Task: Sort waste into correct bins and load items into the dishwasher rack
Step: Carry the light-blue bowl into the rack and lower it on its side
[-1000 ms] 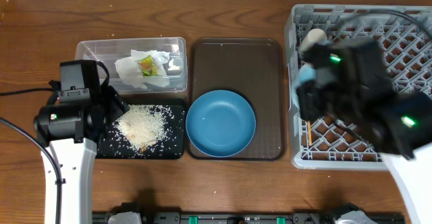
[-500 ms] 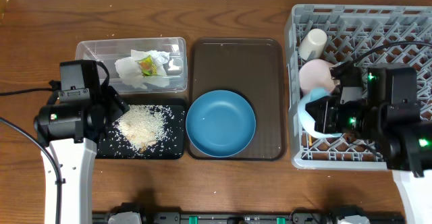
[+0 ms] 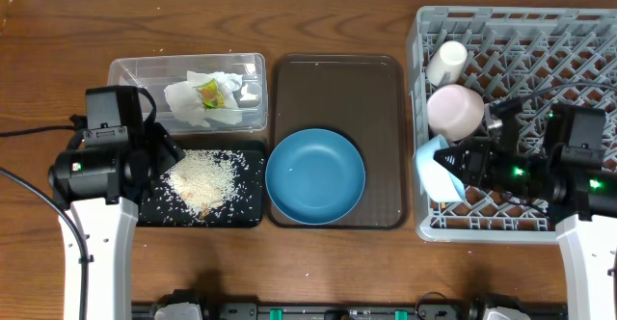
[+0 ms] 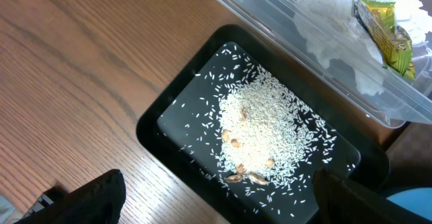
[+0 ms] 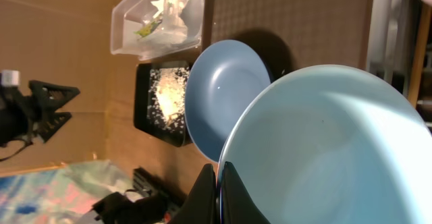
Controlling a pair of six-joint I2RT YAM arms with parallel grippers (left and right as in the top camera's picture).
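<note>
dishes four: pink bowl [image 3: 455, 111], light-blue bowl [image 3: 439, 173], cup [image 3: 446, 63], plate [image 3: 315, 176]

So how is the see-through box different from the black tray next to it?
The clear tub is see-through with tall walls; the black tray is dark and shallow. The clear tub holds a crumpled white napkin and a yellow-green wrapper; the black tray holds a pile of rice. Both are rectangles, side by side on the wooden table.
</note>
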